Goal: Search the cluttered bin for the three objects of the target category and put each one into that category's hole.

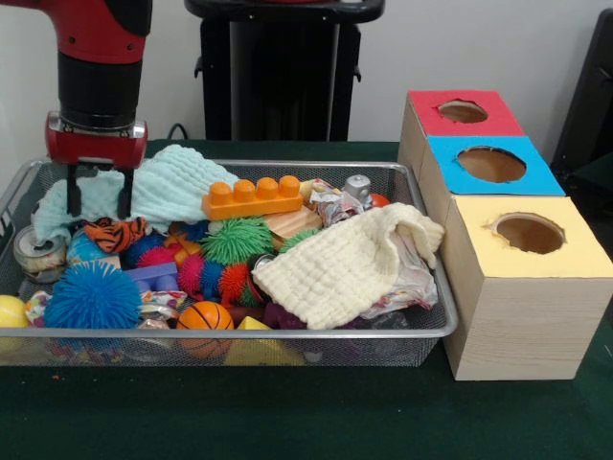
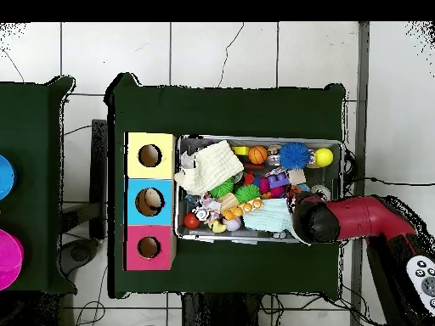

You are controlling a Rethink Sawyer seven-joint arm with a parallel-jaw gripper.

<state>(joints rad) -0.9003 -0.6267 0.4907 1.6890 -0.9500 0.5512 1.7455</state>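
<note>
A wire mesh bin [image 1: 239, 333] holds a jumble of toys and cloths. My gripper [image 1: 99, 198] hangs open over its back left corner, with its fingertips [image 1: 73, 203] just above a light teal cloth [image 1: 182, 180] and nothing held between them. In the overhead view the red arm [image 2: 357, 219] covers the gripper at the bin's [image 2: 259, 140] right end. Beside the bin stand three wooden boxes with round holes: red [image 1: 463, 113], blue [image 1: 491, 165] and yellow [image 1: 529, 235].
In the bin lie an orange toy brick [image 1: 254, 198], a cream cloth [image 1: 345, 264], a green spiky ball [image 1: 235, 240], a blue spiky ball [image 1: 93, 297], a small basketball [image 1: 204, 318], a tiger-striped toy [image 1: 115, 233] and a yellow ball [image 1: 10, 311]. A silver can [image 1: 357, 187] sits at the back.
</note>
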